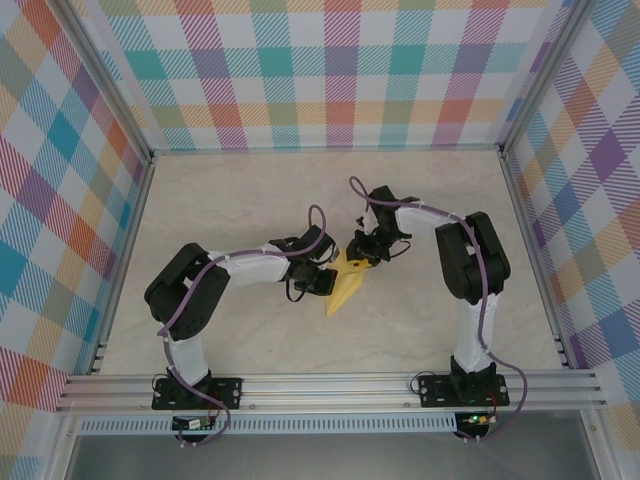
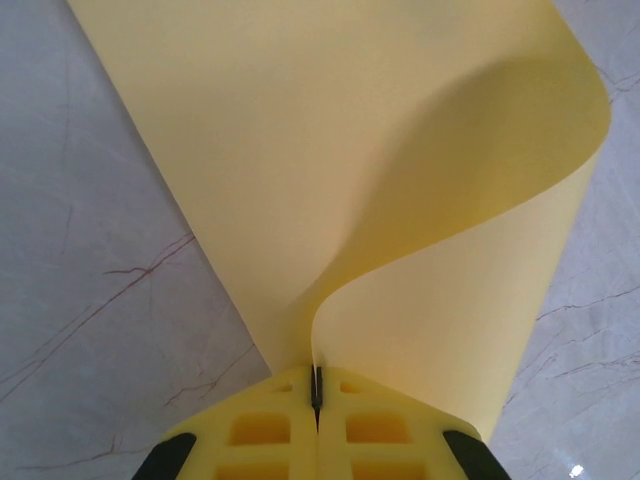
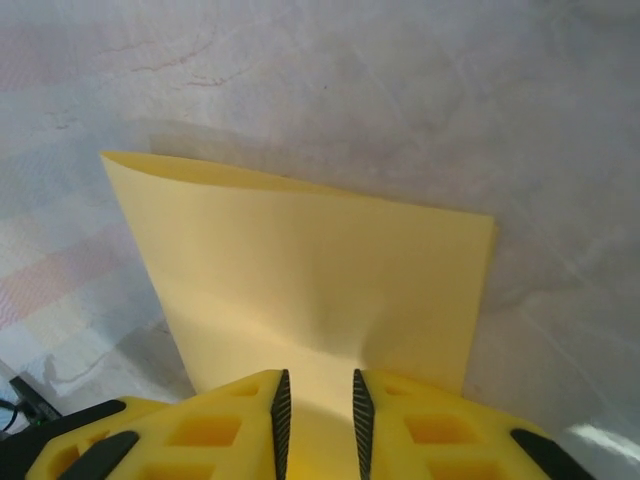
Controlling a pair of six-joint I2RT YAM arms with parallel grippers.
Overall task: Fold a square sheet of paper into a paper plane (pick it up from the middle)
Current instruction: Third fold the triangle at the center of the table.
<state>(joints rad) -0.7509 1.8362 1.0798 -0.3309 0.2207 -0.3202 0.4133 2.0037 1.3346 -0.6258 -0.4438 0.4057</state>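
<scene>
Your left pincer point(image 2: 316, 385) has its yellow fingers pressed together, pinching one edge of the thin yellow sheet of paper point(image 2: 330, 150), which bends away from it in a loose curve above the pale marbled bench point(image 2: 80, 300). Your right pincer point(image 3: 318, 395) is slightly spread, a gap showing between its fingers, with the sheet's face visible through that gap. From above, the paper sits mid-bench between both pincers, one pointed end toward the near edge.

Camera setup
Top cam looks down on the table point(image 1: 250, 200) from the near edge; both wrist cams sit super close on the same yellow paper point(image 2: 300, 150).
</scene>
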